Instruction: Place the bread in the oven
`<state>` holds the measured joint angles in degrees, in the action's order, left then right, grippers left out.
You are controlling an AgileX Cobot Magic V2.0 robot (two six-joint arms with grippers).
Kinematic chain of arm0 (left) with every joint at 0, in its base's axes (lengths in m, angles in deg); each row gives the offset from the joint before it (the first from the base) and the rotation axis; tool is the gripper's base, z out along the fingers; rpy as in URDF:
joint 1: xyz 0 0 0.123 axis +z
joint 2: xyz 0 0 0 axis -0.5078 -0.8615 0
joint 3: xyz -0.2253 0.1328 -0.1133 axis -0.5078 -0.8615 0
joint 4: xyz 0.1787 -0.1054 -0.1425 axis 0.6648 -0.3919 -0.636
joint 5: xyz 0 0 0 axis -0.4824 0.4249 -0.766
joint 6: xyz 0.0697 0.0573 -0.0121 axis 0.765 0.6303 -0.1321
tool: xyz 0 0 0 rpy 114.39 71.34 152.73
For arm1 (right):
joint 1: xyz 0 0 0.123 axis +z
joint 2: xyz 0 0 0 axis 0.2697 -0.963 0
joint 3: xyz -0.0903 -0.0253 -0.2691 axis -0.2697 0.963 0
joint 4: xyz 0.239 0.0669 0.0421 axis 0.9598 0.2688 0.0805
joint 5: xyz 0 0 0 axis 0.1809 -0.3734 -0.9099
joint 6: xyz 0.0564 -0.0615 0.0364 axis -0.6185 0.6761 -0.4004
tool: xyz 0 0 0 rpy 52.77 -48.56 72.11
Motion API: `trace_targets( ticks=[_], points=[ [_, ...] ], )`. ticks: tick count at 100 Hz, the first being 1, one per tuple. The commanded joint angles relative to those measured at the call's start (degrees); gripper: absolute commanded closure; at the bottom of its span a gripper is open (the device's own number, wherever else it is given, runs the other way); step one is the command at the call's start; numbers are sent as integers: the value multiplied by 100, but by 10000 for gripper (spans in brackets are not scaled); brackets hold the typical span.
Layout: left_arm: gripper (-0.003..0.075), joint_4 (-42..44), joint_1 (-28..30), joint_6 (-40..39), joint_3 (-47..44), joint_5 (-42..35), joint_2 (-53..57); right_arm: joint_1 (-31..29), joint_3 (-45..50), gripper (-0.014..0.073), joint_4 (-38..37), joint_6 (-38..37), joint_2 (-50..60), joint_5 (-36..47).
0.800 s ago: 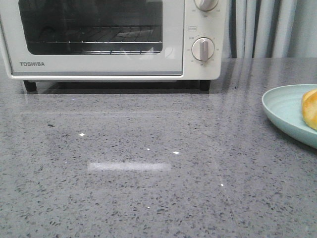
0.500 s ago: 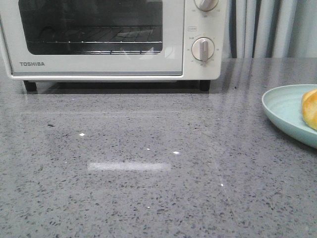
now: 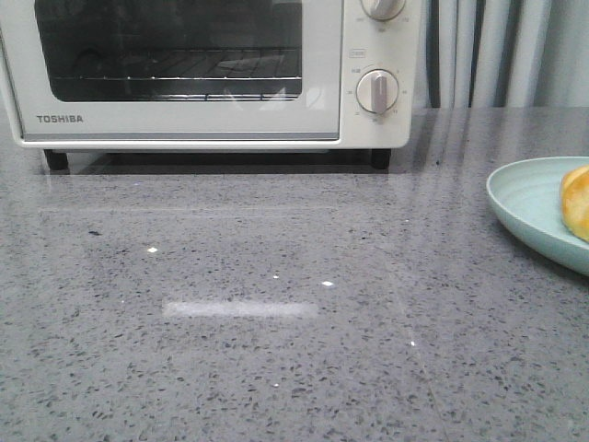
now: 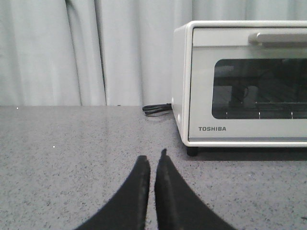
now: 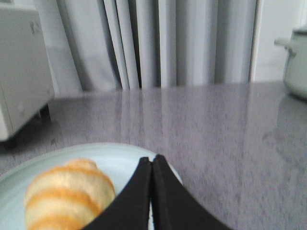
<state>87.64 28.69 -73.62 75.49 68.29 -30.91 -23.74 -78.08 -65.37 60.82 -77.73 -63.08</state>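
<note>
The white Toshiba oven (image 3: 202, 74) stands at the back left of the grey table with its glass door shut; it also shows in the left wrist view (image 4: 249, 86) and partly in the right wrist view (image 5: 19, 72). The golden bread (image 3: 576, 203) lies on a pale green plate (image 3: 529, 207) at the right edge; it also shows in the right wrist view (image 5: 67, 194). My right gripper (image 5: 152, 160) is shut and empty, just beside the bread above the plate (image 5: 120, 160). My left gripper (image 4: 152, 157) is shut and empty, above the table left of the oven. Neither gripper shows in the front view.
A black power cord (image 4: 156, 109) lies behind the oven. A pale green pot (image 5: 295, 62) stands at the far end of the table in the right wrist view. Grey curtains (image 3: 497, 51) hang behind the table.
</note>
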Motion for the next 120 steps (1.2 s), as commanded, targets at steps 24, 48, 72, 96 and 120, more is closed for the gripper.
trace_targets(
  ticks=[24, 48, 72, 96, 120],
  points=[
    [740, -1177, -45, -672, -144, -1928, 173, -19, 49, 638, 710, -263, 100, 1505],
    [740, -1234, -45, -938, -122, -2749, 173, -19, 49, 638, 888, -952, 100, 1687],
    [644, -521, -45, -1377, 229, -2104, 173, -19, -405, 585, 812, -1454, 100, 1148],
    [200, -170, -45, -1474, 1350, -625, 18, -19, -1401, 144, 539, -1454, 100, 21],
    [249, -170, -45, -1342, 2567, 516, -423, -19, -2290, 125, 250, -1355, 56, -718]
  ],
)
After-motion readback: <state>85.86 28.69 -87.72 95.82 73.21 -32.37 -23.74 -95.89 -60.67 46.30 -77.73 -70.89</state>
